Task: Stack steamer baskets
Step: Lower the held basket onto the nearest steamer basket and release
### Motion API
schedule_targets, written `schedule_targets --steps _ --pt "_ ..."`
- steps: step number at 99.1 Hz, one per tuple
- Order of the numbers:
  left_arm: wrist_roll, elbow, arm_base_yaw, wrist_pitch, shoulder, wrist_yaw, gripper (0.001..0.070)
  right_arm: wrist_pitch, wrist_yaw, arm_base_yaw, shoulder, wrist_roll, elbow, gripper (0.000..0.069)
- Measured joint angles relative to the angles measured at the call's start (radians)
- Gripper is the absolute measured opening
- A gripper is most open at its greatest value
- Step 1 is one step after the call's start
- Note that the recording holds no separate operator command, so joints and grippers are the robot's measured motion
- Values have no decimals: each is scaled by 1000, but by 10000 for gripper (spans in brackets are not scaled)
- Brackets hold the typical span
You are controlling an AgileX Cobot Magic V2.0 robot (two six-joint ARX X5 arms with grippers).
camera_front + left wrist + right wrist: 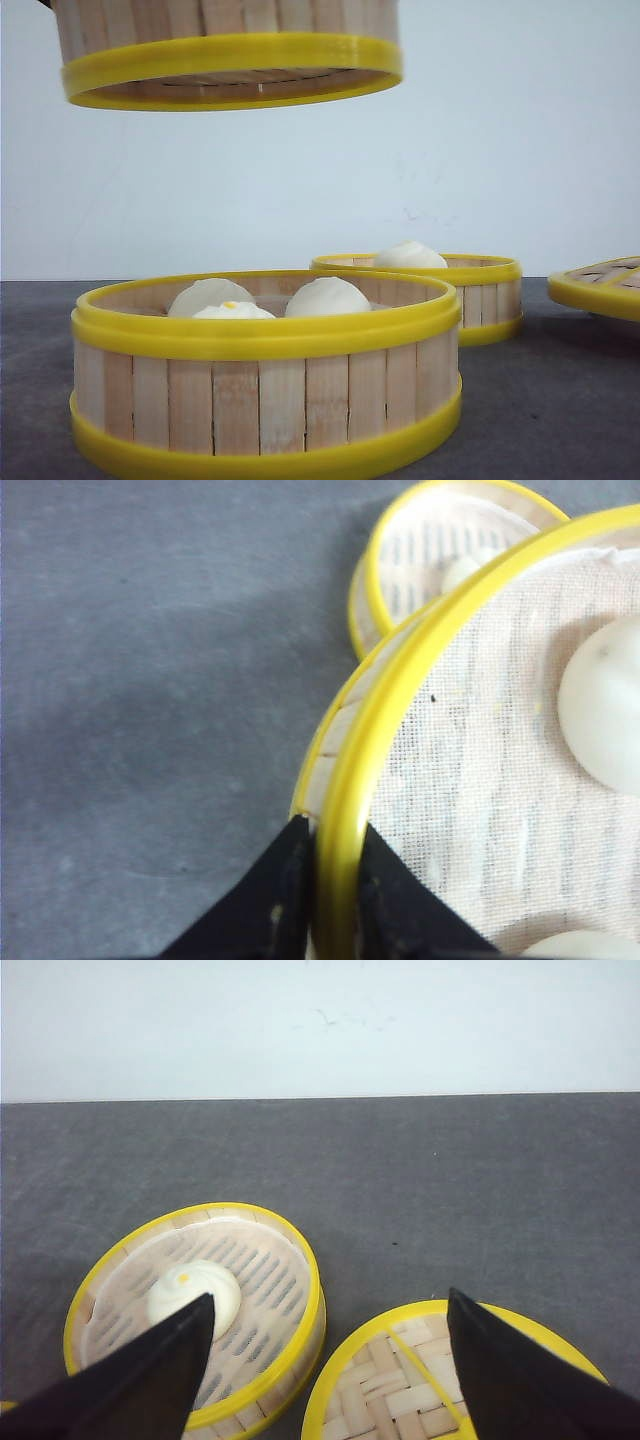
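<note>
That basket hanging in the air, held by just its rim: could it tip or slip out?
Probably somewhat. The left gripper pinches the raised basket on one side only, so it may sag. The glossy yellow ring looks slippery. Buns inside add weight, though the slatted wall seems stiff.

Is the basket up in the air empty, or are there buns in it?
Not empty. The lifted basket, pinched at its rim by the left gripper, holds white buns on a cloth liner.
</note>
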Motion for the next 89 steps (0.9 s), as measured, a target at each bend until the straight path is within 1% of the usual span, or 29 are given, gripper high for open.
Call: schedule_targets --steps 16,30,68,89 --pt "0 -72 -56 29 0 -33 28 0 0 0 0 0 0 459" --pt "-2 -138 -81 72 0 -48 28 0 0 0 0 0 0 459" --pt "-33 -366 -107 230 0 -68 28 0 0 0 0 0 0 459" --pt "-55 -408 -107 287 0 -67 28 0 0 0 0 0 0 459"
